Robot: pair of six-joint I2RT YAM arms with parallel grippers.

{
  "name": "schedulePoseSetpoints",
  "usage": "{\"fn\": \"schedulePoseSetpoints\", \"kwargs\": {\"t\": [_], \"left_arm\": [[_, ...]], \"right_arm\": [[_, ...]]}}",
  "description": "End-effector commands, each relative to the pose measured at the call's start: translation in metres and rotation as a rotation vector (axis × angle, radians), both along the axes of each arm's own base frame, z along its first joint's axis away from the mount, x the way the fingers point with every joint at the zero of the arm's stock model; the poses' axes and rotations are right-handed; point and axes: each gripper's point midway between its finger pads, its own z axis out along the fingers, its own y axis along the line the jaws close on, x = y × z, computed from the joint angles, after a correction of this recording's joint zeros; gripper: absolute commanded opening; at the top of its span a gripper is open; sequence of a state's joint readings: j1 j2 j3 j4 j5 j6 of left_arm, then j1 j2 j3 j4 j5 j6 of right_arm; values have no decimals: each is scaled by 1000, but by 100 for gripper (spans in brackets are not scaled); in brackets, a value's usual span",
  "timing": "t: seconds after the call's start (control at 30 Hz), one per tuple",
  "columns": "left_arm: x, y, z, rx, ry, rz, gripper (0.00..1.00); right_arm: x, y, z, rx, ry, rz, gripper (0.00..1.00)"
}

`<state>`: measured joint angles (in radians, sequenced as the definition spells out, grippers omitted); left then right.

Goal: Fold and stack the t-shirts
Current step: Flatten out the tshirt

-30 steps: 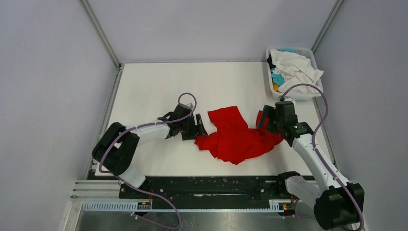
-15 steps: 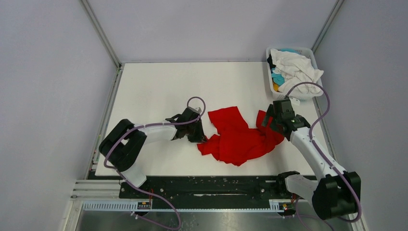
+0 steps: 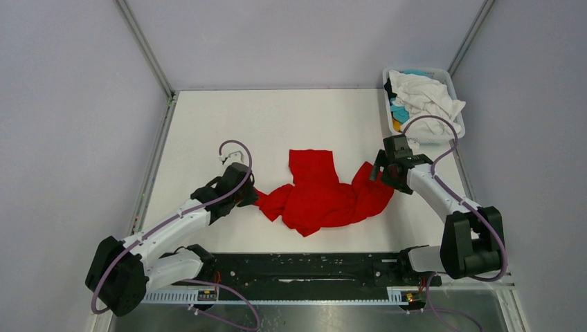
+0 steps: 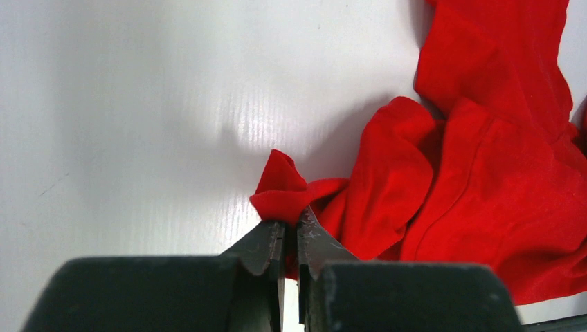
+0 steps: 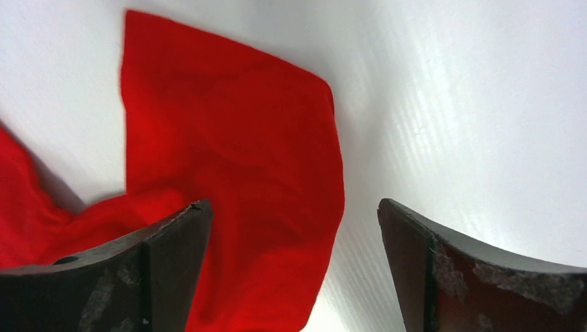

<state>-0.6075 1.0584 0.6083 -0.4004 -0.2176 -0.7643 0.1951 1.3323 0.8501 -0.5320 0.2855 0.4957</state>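
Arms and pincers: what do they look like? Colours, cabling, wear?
Left arm and right arm: white tubular links, chunky black joint housings. A thin purple cable loops outside each. Left pincer has dark, tapering fingers; right pincer has broad dark fingers scuffed whitish. No markings legible.

The left arm [image 3: 169, 225] and the right arm [image 3: 432, 190] are alike: white tube-like links joined by chunky black housings. A thin purple cable [image 3: 235, 144] loops along each. The left gripper [image 4: 291, 232] has dark, tapered tips. The right gripper [image 5: 292, 205] has broad dark grey fingers [image 5: 166, 270] scuffed with pale wear marks. Both bases share a black rail [image 3: 311, 266].
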Motion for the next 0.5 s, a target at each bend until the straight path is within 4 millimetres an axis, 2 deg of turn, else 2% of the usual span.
{"fn": "schedulePoseSetpoints", "kwargs": {"t": [0.0, 0.13, 0.17, 0.27, 0.33, 0.4, 0.47], "left_arm": [[1, 8, 5, 12, -35, 26, 0], [0, 6, 6, -14, -42, 24, 0], [0, 5, 7, -21, -46, 23, 0], [0, 5, 10, -37, -58, 27, 0], [2, 5, 17, -47, -83, 35, 0], [7, 5, 35, -67, -137, 45, 0], [16, 7, 64, -87, -220, 60, 0]], "right_arm": [[-12, 15, -33, 89, 92, -18, 95], [-13, 43, -44, 242, 104, 17, 81], [-14, 49, -45, 276, 100, 20, 73], [-16, 50, -46, 291, 66, 16, 22], [-12, 45, -33, 273, 12, 15, 0], [-4, 45, -7, 277, -76, 36, 0], [7, 46, 31, 282, -199, 73, 0]]}}
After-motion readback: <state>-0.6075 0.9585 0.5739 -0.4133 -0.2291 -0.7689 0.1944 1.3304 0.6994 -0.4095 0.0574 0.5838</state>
